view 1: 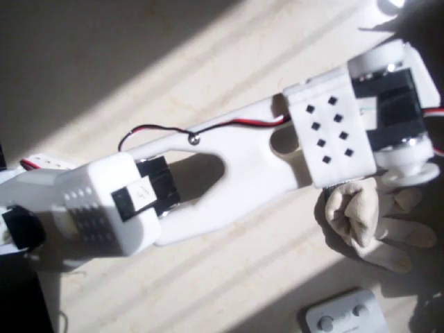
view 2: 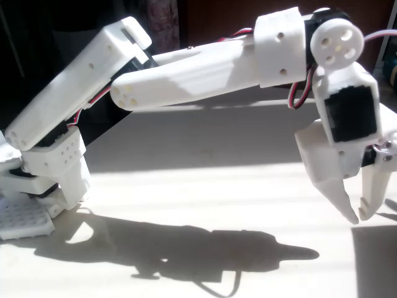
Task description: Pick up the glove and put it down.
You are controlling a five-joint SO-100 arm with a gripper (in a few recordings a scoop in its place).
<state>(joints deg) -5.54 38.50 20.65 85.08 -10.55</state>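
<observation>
Claw (view 2: 358,217) nearly closed, empty, tips off the table; cream glove (view 1: 364,222) below, soft, light, pinch its lumpy fold.

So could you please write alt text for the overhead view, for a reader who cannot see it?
A white robot arm stretches diagonally across a sunlit table, its wrist above a crumpled cream glove at the right. A grey plate with two round buttons lies at the bottom edge.
</observation>
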